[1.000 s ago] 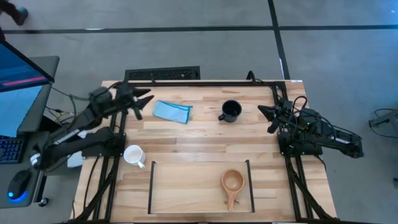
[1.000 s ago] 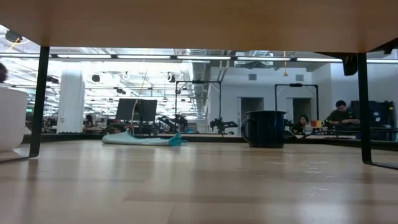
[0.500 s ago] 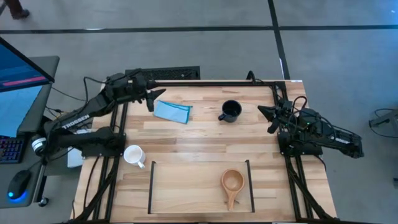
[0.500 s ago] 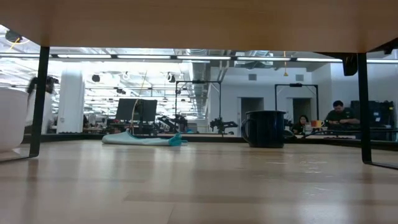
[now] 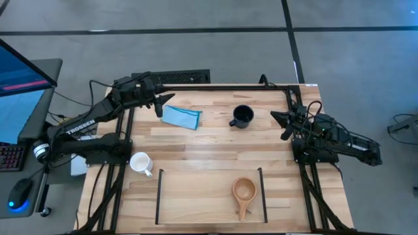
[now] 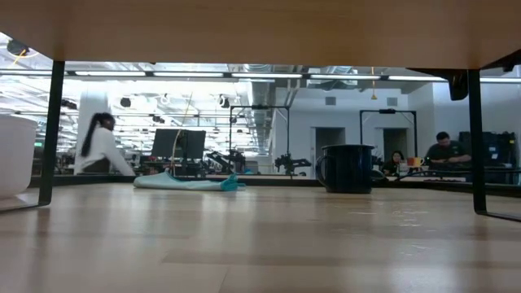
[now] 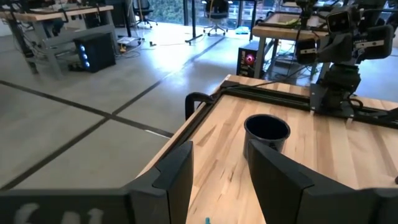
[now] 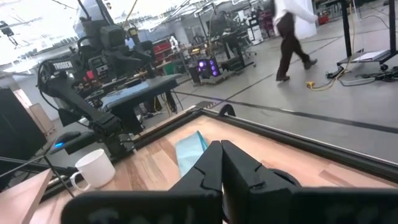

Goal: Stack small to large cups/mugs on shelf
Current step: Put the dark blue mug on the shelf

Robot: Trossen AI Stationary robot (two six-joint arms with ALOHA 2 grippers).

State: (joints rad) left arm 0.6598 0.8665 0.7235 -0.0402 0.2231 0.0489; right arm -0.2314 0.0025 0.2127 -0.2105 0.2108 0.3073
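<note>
The tan wooden cup [image 5: 243, 190] sits on the shelf [image 5: 160, 196] near its right end, handle toward the near edge. The dark mug [image 5: 241, 116] stands on the table at the far middle and also shows in the left wrist view [image 7: 267, 132]. The white mug [image 5: 140, 162] stands at the left, just outside the shelf. My left gripper [image 5: 160, 104] is open and empty above the far left corner, beside the blue cloth [image 5: 181, 116]. My right gripper [image 5: 282, 124] is shut and empty at the right edge.
The folded light-blue cloth lies at the far left of the table. A black frame [image 5: 215, 87] rims the tabletop. The shelf's legs [image 6: 50, 130] stand at the sides of the low view. A person [image 6: 102, 148] passes in the room behind.
My left arm has swung toward the table's far edge and a little to the right, ending beside the cloth's left end. The cups and the cloth have stayed where they were. A person has walked into the background.
</note>
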